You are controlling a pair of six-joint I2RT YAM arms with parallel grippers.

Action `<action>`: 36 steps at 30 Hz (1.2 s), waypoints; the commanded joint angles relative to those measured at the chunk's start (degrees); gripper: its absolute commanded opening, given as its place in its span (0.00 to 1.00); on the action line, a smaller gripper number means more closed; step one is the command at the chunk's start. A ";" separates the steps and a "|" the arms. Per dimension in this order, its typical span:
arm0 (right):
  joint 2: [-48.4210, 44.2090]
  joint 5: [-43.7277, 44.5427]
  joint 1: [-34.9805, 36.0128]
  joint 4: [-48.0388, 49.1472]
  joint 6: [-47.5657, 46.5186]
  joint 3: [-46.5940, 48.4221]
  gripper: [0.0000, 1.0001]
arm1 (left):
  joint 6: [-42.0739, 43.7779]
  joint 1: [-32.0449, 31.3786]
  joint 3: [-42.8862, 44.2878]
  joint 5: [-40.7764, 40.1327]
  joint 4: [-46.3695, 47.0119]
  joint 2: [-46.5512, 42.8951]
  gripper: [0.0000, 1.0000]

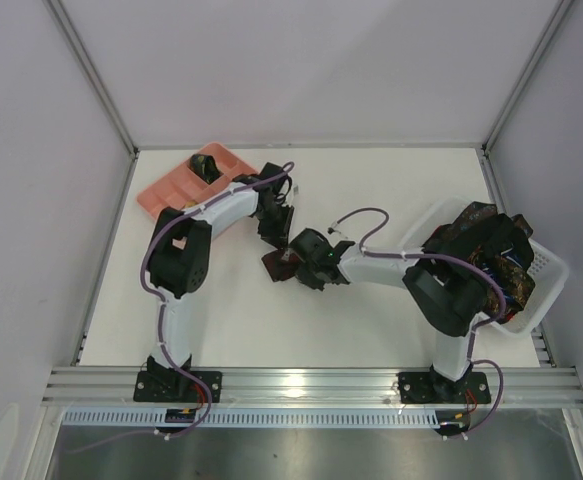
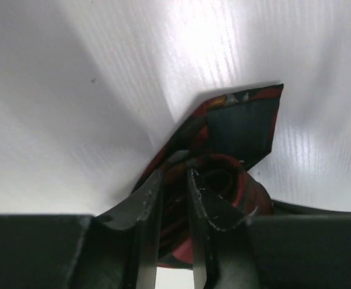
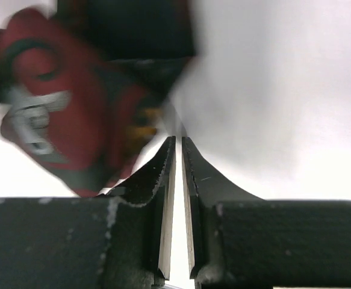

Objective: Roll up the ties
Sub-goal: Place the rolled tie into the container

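A dark tie with red patterning [image 1: 274, 265] lies mostly rolled on the white table between both grippers. In the left wrist view the roll [image 2: 226, 180] sits right against the fingers, and its flat pointed end [image 2: 242, 123] sticks out beyond. My left gripper [image 2: 174, 180] is part open around layers of the roll's edge; it also shows in the top view [image 1: 274, 238]. My right gripper [image 3: 176, 141] is shut with only a thin slit and holds nothing. The tie [image 3: 85, 102] lies blurred just to its left. In the top view the right gripper [image 1: 301, 262] is right beside the roll.
A pink compartment tray [image 1: 171, 190] stands at the back left with a dark rolled tie [image 1: 208, 165] in one compartment. A white mesh basket [image 1: 549, 270] at the right holds a heap of dark ties [image 1: 481, 240]. Grey walls enclose the table.
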 commanded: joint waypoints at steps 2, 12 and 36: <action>-7.47 4.06 0.04 -0.14 -2.16 -6.85 0.14 | 1.57 0.32 6.75 -3.80 -4.26 0.84 0.30; -3.45 0.63 1.62 7.50 -2.07 -8.37 0.14 | 1.40 2.17 5.72 -3.46 -6.48 2.26 0.33; -9.85 -2.00 0.65 11.72 -7.25 -12.58 0.14 | -0.36 4.37 3.17 1.64 -6.12 1.81 0.28</action>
